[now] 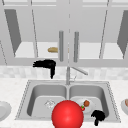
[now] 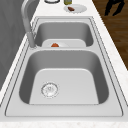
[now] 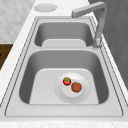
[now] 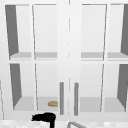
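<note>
The right hand point(image 1: 98, 116) is hovering with curled fingers, holding nothing, at the sink's front rim beside the white round plate point(image 3: 83, 93) sitting in the right basin. It's looking stiff, slick and breakable, so I'd be gripping its rim. The left hand point(image 1: 47, 64) is hanging curled and empty below the cabinet.

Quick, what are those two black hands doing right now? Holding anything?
Left hand: holds nothing, in the air below the white glass-door wall cabinet; open or closed cannot be told.
Right hand: holds nothing, at the steel double sink's front edge; cannot be told.
</note>
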Tool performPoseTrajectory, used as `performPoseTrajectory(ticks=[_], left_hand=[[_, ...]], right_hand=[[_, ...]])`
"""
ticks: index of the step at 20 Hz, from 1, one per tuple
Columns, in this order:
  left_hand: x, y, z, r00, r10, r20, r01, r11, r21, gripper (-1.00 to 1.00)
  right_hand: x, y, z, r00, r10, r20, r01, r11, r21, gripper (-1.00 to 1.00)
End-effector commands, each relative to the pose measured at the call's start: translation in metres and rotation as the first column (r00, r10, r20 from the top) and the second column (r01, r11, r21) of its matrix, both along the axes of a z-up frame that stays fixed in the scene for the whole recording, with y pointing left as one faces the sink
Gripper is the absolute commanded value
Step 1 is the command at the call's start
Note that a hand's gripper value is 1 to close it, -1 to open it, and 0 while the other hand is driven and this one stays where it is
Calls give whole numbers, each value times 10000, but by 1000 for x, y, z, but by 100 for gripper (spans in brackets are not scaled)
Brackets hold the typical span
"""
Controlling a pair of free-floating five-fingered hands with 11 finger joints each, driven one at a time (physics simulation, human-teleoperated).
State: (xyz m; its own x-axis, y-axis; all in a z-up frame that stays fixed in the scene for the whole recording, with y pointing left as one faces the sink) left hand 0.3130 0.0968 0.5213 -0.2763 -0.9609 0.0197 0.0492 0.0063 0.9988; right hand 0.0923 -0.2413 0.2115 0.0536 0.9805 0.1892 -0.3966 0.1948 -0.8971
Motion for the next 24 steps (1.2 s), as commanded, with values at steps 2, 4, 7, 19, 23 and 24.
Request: performPoseTrajectory(ticks=[2, 4, 7, 19, 23, 24], left_hand=[[-9, 6, -21, 9894, -1401, 391, 1401, 9901, 29, -100], [-12, 8, -29, 9827, -1810, 392, 1810, 9835, 38, -100], [-18, 11, -43, 9716, -2333, 407, 2333, 9724, 44, -100], [-65, 26, -126, 9323, -3563, 628, 3565, 9343, 91, -100], [-84, 32, -156, 9197, -3870, 664, 3874, 9219, 70, -100], [-88, 34, -164, 9158, -3962, 656, 3967, 9179, 65, -100]], right_hand=[[0, 0, 0, 10000, 0, 0, 0, 10000, 0, 0], [0, 0, 0, 10000, 0, 0, 0, 10000, 0, 0], [0, 0, 0, 10000, 0, 0, 0, 10000, 0, 0], [0, 0, 0, 10000, 0, 0, 0, 10000, 0, 0], [0, 0, 0, 10000, 0, 0, 0, 10000, 0, 0], [0, 0, 0, 10000, 0, 0, 0, 10000, 0, 0]])
